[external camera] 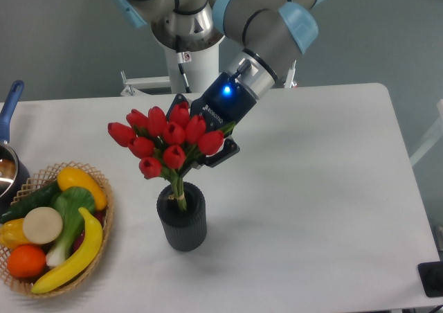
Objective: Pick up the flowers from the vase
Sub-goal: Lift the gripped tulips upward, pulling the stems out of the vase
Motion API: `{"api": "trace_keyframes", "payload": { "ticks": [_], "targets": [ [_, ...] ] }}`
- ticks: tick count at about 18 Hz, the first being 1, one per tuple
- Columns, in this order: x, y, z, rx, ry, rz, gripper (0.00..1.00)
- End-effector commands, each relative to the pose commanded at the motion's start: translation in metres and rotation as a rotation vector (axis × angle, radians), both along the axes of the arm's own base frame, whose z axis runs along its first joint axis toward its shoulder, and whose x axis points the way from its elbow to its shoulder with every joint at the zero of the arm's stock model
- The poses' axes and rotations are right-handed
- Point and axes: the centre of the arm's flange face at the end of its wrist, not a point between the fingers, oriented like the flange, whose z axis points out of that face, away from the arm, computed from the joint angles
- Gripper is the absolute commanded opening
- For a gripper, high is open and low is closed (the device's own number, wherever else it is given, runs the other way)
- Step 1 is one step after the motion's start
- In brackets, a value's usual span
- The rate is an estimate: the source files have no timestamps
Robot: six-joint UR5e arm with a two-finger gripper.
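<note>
Flowers (pixel 166 144) are held above the vase (pixel 182 219), with the red buds well over its rim and only the pale stem ends reaching down to its mouth; I cannot tell if the tips are inside or just at the rim. The pincer (pixel 208 145) comes in from the upper right at a slant and is pinching the bunch from behind, below the buds, where the leaves and stems are gathered. The buds hide most of its fingers, so the contact itself is not visible. I think the grip is high on the stems, just under the buds, because the stems there give something firm to press, while the buds are soft and would be crushed. The bunch leans a little to the left, away from the arm, which fits a pull along the tilted wrist. The vase stands upright on the white table (pixel 325 188), just beside a wicker basket (pixel 105 216) of fruit and vegetables at the left edge. In my judgement the lift is nearly done and the stems only need to clear the rim.
</note>
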Motion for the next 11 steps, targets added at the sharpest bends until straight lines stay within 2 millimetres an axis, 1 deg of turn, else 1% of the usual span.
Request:
{"api": "trace_keyframes", "payload": {
  "ticks": [11],
  "targets": [
    [-0.003, -0.013, 0.023, 0.037, -0.034, 0.028, 0.55]
  ]
}}
